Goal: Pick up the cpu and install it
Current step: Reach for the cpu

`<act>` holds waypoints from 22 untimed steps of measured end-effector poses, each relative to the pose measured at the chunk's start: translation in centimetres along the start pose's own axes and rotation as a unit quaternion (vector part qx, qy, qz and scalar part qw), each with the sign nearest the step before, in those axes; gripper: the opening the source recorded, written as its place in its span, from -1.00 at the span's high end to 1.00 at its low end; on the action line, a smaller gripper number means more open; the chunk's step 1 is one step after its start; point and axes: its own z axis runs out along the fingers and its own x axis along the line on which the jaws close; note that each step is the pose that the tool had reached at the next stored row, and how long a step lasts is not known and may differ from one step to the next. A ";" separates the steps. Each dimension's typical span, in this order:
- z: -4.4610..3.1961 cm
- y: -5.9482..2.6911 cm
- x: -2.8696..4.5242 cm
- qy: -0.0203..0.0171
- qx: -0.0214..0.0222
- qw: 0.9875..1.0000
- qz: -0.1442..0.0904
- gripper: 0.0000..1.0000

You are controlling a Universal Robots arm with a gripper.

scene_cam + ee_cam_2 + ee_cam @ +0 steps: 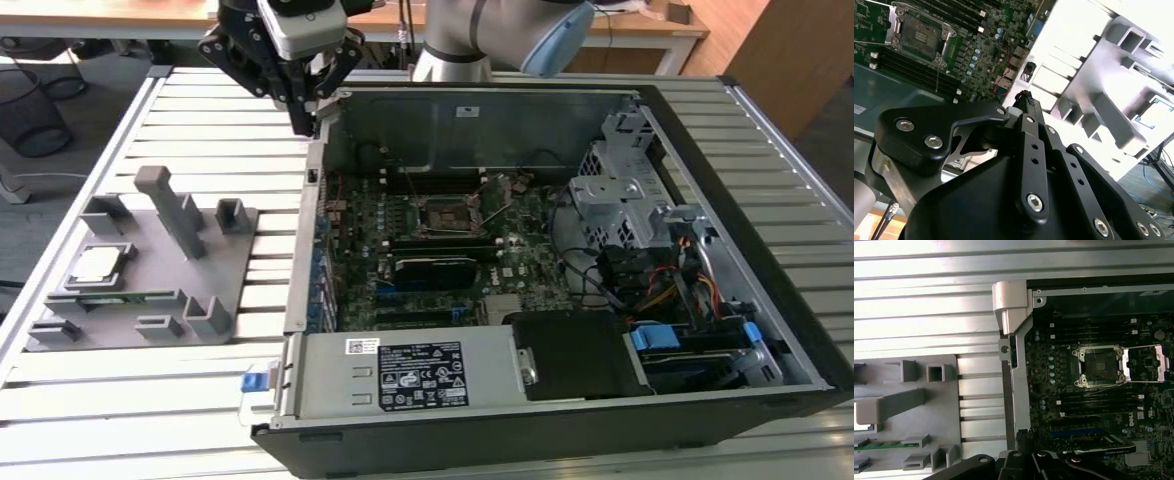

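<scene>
No print can be read with certainty. In the exterior view, a white sticker (470, 111) sits on the computer case's (747, 150) inner wall, at twelve o'clock from the motherboard (441, 240). At six o'clock from the board, the power supply (400, 375) carries a large black label (424, 373) with pale lines and symbols. A small white barcode sticker (363, 346) sits at ten o'clock from that label. All of it is too fine to make out.

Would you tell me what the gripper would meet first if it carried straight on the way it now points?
Most likely the rim of the computer case's side wall, just under the gripper, between the slatted table and the motherboard; depth is unclear.
</scene>
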 end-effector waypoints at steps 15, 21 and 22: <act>0.07 -0.10 1.19 0.000 0.000 1.000 0.000 0.79; 0.10 -0.13 1.61 0.000 0.000 1.000 0.000 0.79; 0.10 -0.13 1.65 0.001 0.000 1.000 0.000 0.79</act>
